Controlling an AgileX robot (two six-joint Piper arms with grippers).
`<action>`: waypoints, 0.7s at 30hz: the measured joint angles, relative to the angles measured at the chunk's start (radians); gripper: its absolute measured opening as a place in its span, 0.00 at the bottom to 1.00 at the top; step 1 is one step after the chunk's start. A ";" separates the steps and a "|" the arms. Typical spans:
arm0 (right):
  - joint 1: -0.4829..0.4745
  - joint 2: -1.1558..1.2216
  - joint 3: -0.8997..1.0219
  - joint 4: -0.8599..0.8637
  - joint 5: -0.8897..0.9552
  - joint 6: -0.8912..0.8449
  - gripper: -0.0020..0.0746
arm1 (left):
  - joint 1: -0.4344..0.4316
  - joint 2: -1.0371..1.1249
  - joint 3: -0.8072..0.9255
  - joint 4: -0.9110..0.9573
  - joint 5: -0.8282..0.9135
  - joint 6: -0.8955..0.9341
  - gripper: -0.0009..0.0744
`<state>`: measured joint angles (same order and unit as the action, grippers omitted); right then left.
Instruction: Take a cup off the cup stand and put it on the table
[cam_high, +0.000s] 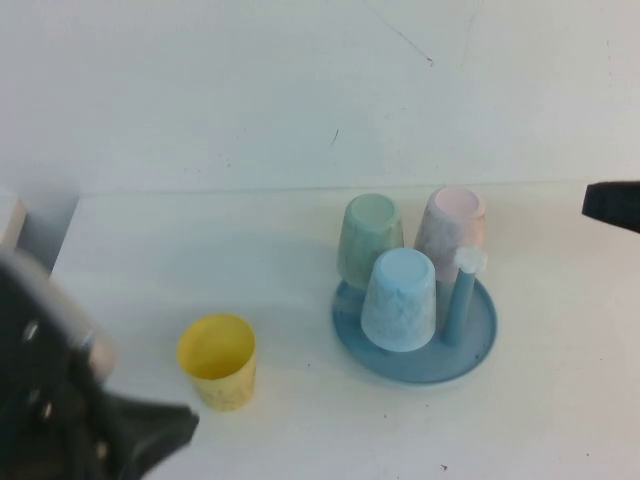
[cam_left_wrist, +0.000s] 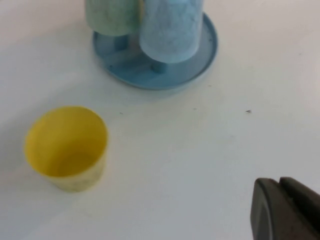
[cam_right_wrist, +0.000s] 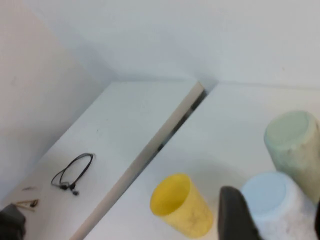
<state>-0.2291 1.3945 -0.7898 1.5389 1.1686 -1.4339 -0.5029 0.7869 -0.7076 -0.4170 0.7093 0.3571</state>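
**Yellow cup upright on the surface, apart from the stand**

High view: the cup (cam_high: 217, 360) stands mouth up on the white surface (cam_high: 200, 250), well to the left of the stand (cam_high: 470, 345), with bare surface all around it. On the stand a blue cup (cam_high: 400, 298), a green cup (cam_high: 370, 238) and a pink cup (cam_high: 452, 230) sit upside down; one white-tipped peg (cam_high: 466, 292) is bare. The left hand (cam_high: 150, 432) is raised at the near left, just beside the cup but apart from it; it holds nothing, and I cannot tell how far it is open. The right hand (cam_high: 612, 205) shows only as a dark tip at the right edge, past the stand; it is open, but how far, and whether it is moving, cannot be told. The surface ends at a plain white wall (cam_high: 300, 90) behind the stand.

Left wrist view: the cup (cam_left_wrist: 67, 147) is empty and free, the stand (cam_left_wrist: 155, 55) beyond it, open surface between.

Right wrist view: a gap (cam_right_wrist: 175, 125) divides this surface from a second white top, where a black cable (cam_right_wrist: 74, 172) lies.
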 joint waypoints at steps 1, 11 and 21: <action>0.000 -0.014 0.000 0.006 0.000 -0.012 0.45 | 0.000 -0.046 0.052 -0.032 -0.026 0.000 0.01; 0.000 -0.215 0.000 0.018 0.006 -0.117 0.21 | 0.000 -0.436 0.376 -0.154 -0.178 -0.027 0.01; 0.000 -0.578 0.100 0.123 0.010 -0.366 0.11 | 0.000 -0.710 0.481 -0.072 -0.290 -0.068 0.01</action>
<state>-0.2291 0.8162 -0.6896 1.6619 1.1784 -1.8003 -0.5029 0.0765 -0.2270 -0.4885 0.4197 0.2894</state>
